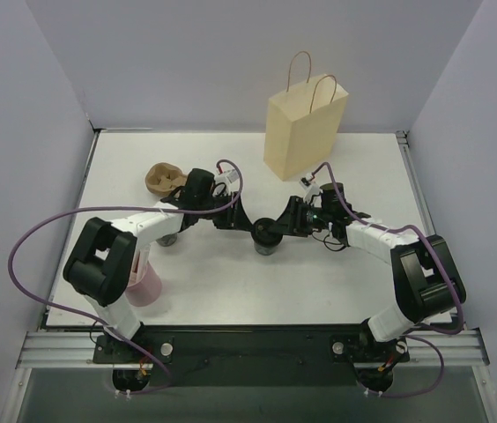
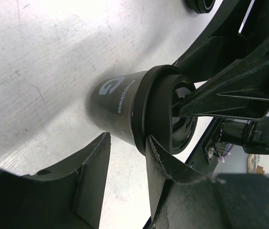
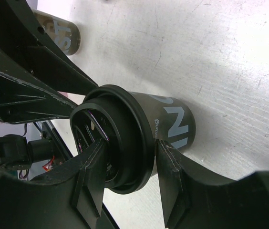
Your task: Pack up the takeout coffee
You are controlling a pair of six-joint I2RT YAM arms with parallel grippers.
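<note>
White table (image 1: 231,286): takeout coffee (image 1: 267,239) centre; bag (image 1: 303,132) behind; tray (image 1: 164,179), pink cup (image 1: 145,289) left.

The takeout coffee (image 1: 267,241) stands on the table (image 1: 231,295), bag (image 1: 301,132) behind it.

White bench (image 1: 231,291), its scuffed surface catching bright glare, stands enclosed on three sides by plain pale lavender walls (image 1: 187,62); an aluminium rail (image 1: 55,348) runs along its near edge.
</note>
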